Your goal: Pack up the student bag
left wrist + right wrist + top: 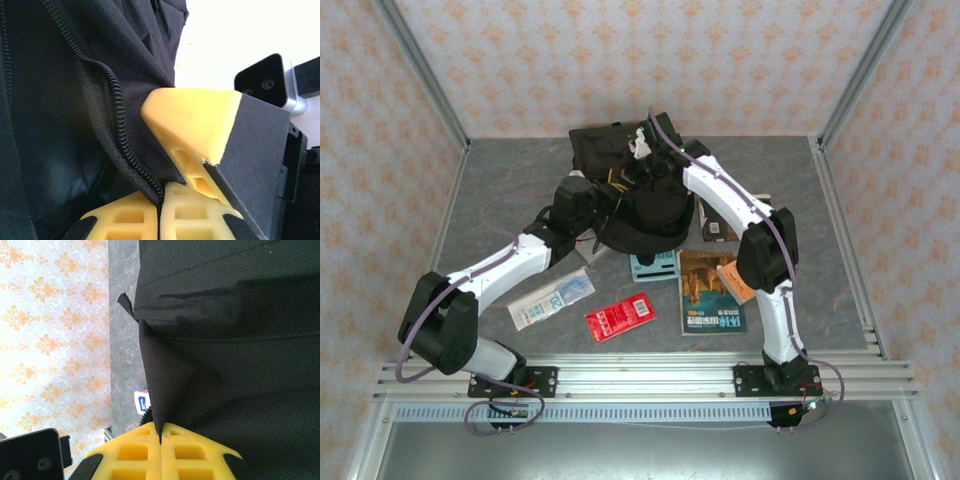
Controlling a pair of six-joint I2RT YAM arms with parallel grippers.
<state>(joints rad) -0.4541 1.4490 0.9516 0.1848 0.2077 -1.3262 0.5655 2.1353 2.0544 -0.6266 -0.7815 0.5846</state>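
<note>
The student bag [640, 205], a large black fabric backpack, sits at the table's middle back, held up between both arms. My left gripper [161, 202] is shut on the bag's zipper edge [120, 130]; the fabric runs down between its yellow fingers [192, 212]. The other gripper's yellow finger [195, 125] shows right beside it in this view. My right gripper [160, 437] is shut on a fold of the bag's fabric [230, 365]. In the top view the left gripper [588, 200] is at the bag's left side and the right gripper [650, 150] over its middle.
In front of the bag lie a clear packet with blue print [552, 298], a red packet [620, 319], a light blue box [654, 265], a book [710, 292] with an orange item [734, 280] on it, and another book [718, 222]. A small white-blue item [142, 401] lies beyond the bag.
</note>
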